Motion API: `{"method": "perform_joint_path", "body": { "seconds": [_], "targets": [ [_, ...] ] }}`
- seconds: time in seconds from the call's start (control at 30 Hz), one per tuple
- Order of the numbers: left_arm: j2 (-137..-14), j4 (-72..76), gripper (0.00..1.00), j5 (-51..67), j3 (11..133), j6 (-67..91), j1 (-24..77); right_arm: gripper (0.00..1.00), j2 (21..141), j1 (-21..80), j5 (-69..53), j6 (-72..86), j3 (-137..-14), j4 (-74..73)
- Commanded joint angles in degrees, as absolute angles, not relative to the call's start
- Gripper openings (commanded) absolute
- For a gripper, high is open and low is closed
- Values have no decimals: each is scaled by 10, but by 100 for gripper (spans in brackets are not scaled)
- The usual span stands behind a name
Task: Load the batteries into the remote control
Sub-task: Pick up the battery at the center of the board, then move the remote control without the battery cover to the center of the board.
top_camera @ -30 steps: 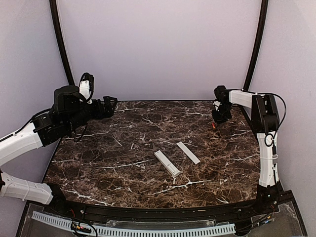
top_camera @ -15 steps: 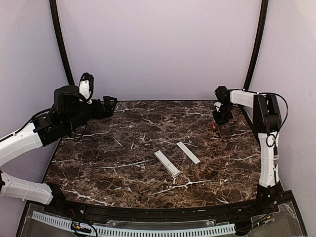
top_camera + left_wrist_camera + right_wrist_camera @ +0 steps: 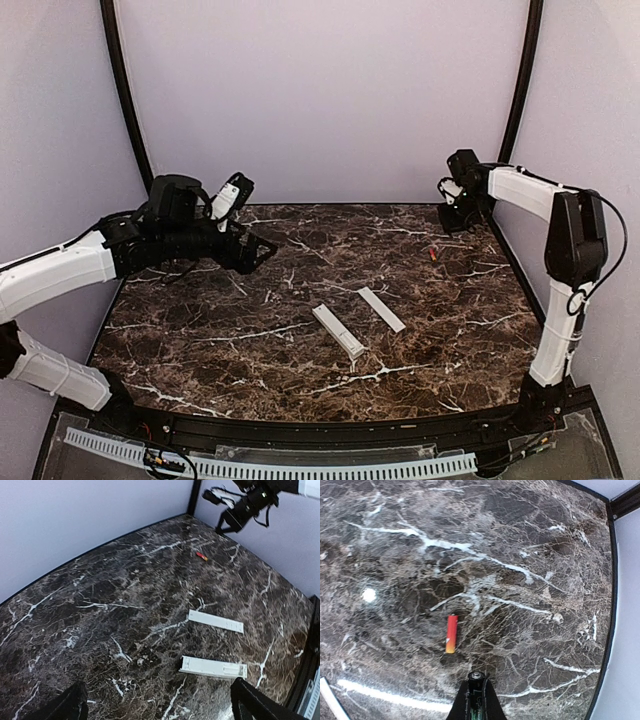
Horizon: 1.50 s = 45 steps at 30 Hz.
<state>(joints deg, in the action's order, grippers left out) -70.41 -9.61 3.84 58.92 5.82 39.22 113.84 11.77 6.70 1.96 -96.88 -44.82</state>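
Right arm reaches high, right gripper (image 3: 476, 682) pointing down, clenched on an upright battery (image 3: 476, 675); a second battery (image 3: 451, 633) lies on the marble below the jaws. Left arm reaches level, left gripper (image 3: 260, 251) released wide, remote control (image 3: 213, 666) ahead of its jaws, well apart

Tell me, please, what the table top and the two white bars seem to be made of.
Table top: polished marble or a marble-look laminate; dark brown, white veins, a bright light reflection. Remote control: probably moulded plastic; plain matte white, crisp recess. Cover strip: seemingly the same plastic, thin and flat.
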Motion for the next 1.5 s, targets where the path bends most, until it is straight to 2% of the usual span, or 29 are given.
{"method": "perform_joint_path", "body": {
  "seconds": [0.0,0.1,0.17,0.27,0.33,0.47,0.8,1.27,1.33,1.47],
  "targets": [
    [-719,-166,99,202,606,-84,392,0,1084,145,21,17,-919,-428],
    [-746,-193,99,304,621,-206,395,0,1048,158,-10,22,-890,-420],
    [-769,-183,99,315,626,-273,401,0,1024,166,-34,25,-869,-413],
    [-824,-188,99,288,645,-390,425,0,989,176,-69,37,-835,-397],
    [-914,-229,99,262,681,-475,438,0,969,181,-95,44,-810,-381],
    [-1052,-337,99,220,812,-596,456,0,943,195,-112,53,-777,-365],
    [-1208,-435,99,190,979,-656,483,0,914,222,-125,63,-725,-356],
    [-1278,-445,97,114,1036,-685,543,0,867,226,-112,63,-693,-373],
    [-1286,-447,93,111,1042,-682,545,0,861,226,-112,64,-691,-374],
    [-1300,-459,77,107,1059,-676,549,0,850,227,-114,66,-687,-377]
  ]
}}
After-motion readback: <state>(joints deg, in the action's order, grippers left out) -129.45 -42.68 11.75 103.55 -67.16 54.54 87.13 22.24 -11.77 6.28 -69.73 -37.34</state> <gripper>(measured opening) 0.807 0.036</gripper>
